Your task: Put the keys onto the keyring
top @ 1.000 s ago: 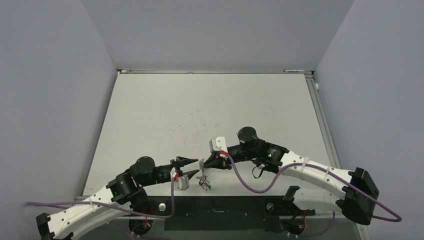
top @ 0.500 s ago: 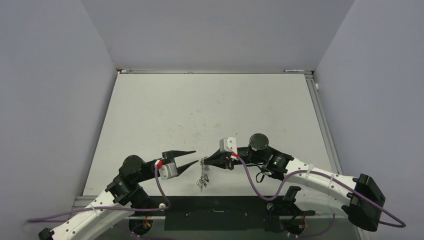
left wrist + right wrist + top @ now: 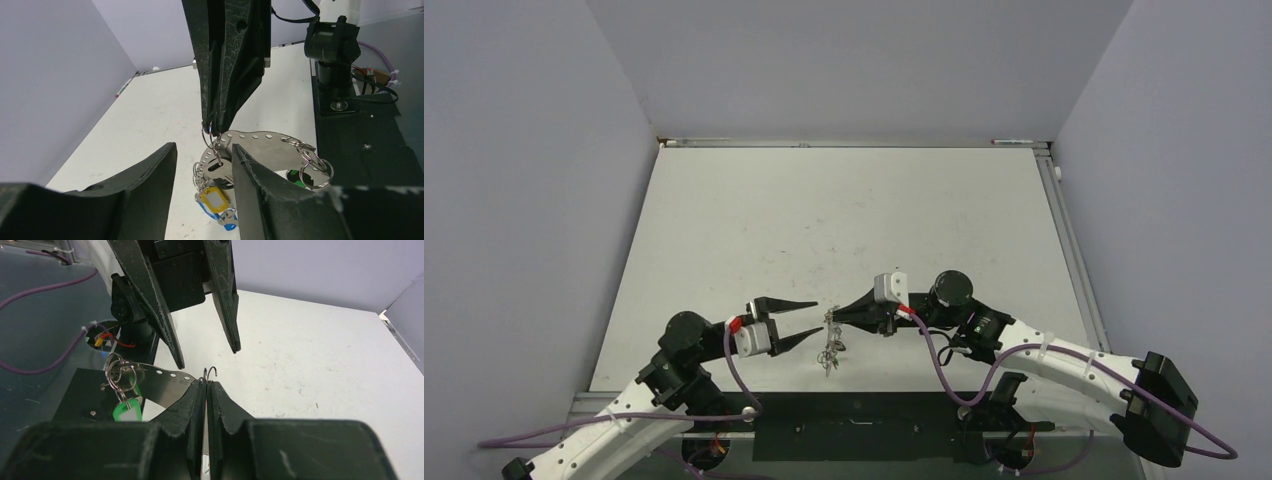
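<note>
Here the right gripper [image 3: 205,386] is closed tight on the thin wire of the keyring [image 3: 213,371]. Its own camera shows the two fingers pressed together, and the small hooked end of the wire stands out just above the tips. The left gripper [image 3: 816,317] is open and holds nothing. Its tips point at the right gripper's tips from just beside them, and the wire is between the two claws.

The left wrist camera gives us what the others do not. The right gripper comes down from above, and the wire meets a curved metal band [image 3: 260,142] at one of the holes in its row. Under the band hang a yellow key head [image 3: 214,198] and, lower, a blue key head [image 3: 228,223]. In this view the green key head [image 3: 125,412] is mostly hidden behind a finger of the left gripper.

The right wrist camera shows that green head plainly. It hangs from small split rings [image 3: 118,375] at the far end of the band, but here the yellow and blue heads are out of sight.

In the top view the keys [image 3: 828,350] are only a small dark bunch hanging below the meeting fingertips. They are over the white table [image 3: 844,220], close to its near edge, and we cannot read their colours there. We cannot tell whether the lowest key touches the table.
</note>
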Robot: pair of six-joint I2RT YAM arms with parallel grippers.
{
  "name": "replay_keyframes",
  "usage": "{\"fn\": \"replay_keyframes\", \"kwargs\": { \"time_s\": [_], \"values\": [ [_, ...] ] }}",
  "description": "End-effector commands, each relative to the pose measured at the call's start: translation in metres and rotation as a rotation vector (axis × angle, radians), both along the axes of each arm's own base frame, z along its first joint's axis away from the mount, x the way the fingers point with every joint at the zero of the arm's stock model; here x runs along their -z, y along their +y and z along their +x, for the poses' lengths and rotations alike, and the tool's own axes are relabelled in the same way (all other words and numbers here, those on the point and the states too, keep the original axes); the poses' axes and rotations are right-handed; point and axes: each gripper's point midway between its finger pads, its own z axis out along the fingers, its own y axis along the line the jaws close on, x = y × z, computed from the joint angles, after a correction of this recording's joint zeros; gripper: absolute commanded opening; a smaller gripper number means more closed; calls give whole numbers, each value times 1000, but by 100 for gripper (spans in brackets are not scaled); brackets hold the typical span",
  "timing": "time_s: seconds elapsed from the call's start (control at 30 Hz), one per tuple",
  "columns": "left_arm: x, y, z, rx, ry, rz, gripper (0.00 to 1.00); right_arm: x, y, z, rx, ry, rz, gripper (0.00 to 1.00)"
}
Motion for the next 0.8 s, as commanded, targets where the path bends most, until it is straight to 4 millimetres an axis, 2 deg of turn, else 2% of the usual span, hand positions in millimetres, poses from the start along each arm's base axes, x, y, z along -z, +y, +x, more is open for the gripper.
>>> {"fn": "replay_keyframes", "kwargs": {
  "time_s": [0.0, 0.23, 0.77],
  "values": [
    [-15, -3, -5, 38, 2, -58, 40, -39, -1, -3, -17, -81, 132, 5],
    [-7, -8, -4, 58, 28, -24, 36, -41, 1, -5, -35, -78, 146, 5],
    [-5, -11, -3, 67, 43, -25, 23, -40, 6, -10, -73, -67, 146, 5]
  ]
}}
